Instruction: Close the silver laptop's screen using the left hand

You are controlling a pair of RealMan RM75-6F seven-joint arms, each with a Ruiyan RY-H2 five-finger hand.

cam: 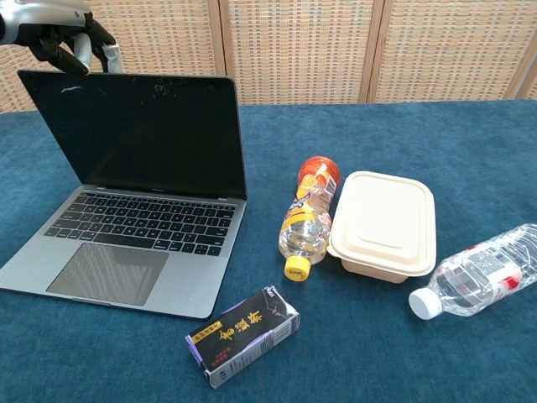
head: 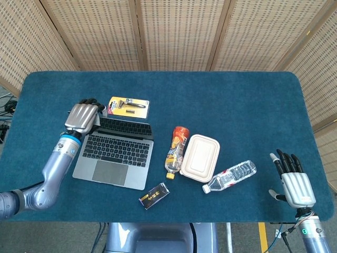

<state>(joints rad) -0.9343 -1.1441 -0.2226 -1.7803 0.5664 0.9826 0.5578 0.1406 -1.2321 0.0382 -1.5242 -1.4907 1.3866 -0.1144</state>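
The silver laptop (head: 111, 154) lies open at the table's left, its dark screen (cam: 143, 134) standing nearly upright. My left hand (head: 81, 117) sits at the screen's top left corner, fingers curled in and touching the lid's upper edge. The chest view shows that hand (cam: 59, 34) just above the corner, with its fingertips hooked over the edge. My right hand (head: 295, 182) hovers at the front right of the table, fingers spread and holding nothing; the chest view does not show it.
A razor pack (head: 128, 105) lies just behind the laptop's lid. To the laptop's right lie an orange-capped bottle (head: 176, 150), a beige lunch box (head: 200, 158) and a clear water bottle (head: 231, 175). A small dark box (head: 154, 195) sits in front.
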